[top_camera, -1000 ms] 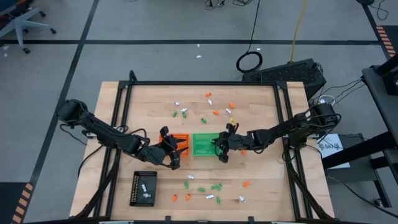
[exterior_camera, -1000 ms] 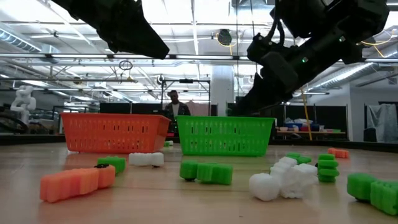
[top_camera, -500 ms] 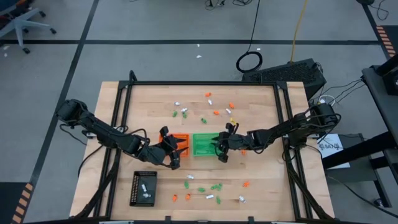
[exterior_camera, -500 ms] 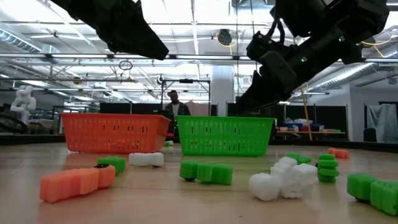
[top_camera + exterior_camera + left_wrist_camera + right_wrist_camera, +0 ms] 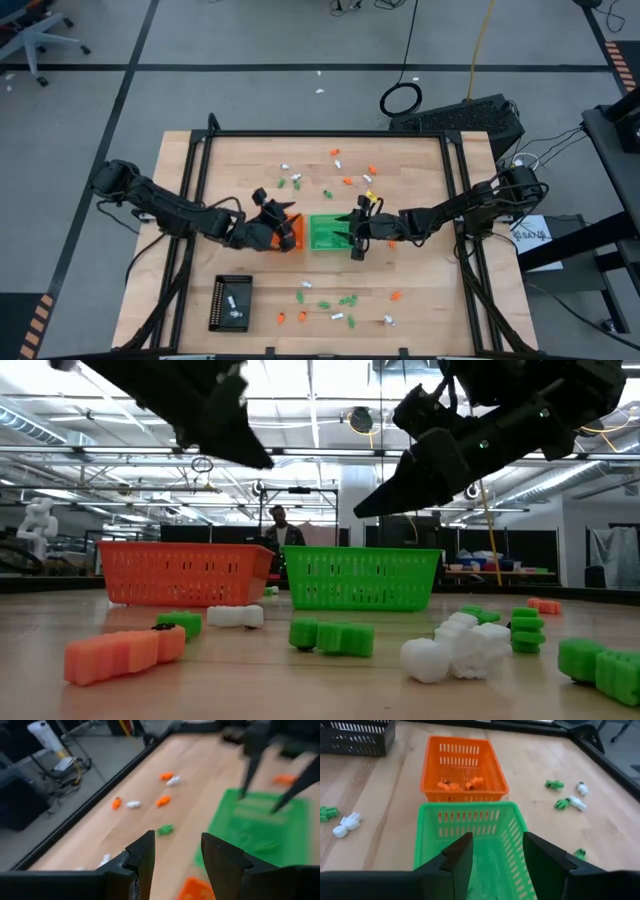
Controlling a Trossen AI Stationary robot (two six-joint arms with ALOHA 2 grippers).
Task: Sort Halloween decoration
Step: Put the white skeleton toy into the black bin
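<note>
Right gripper [image 5: 354,236] over green basket [image 5: 326,232], fingers apart, nothing btwn them.
My fingers hang above the green basket's right rim w/ the release judged done; best move is lift straight up, clear of the mesh wall, then go for a green trinket [image 5: 347,300] on the near side of the basket. Left gripper [image 5: 283,222] sits over orange basket [image 5: 462,766], just left of green one, jaws apart, empty. Loose decorations [image 5: 345,181] lie scattered beyond and in front of the green basket.
</note>
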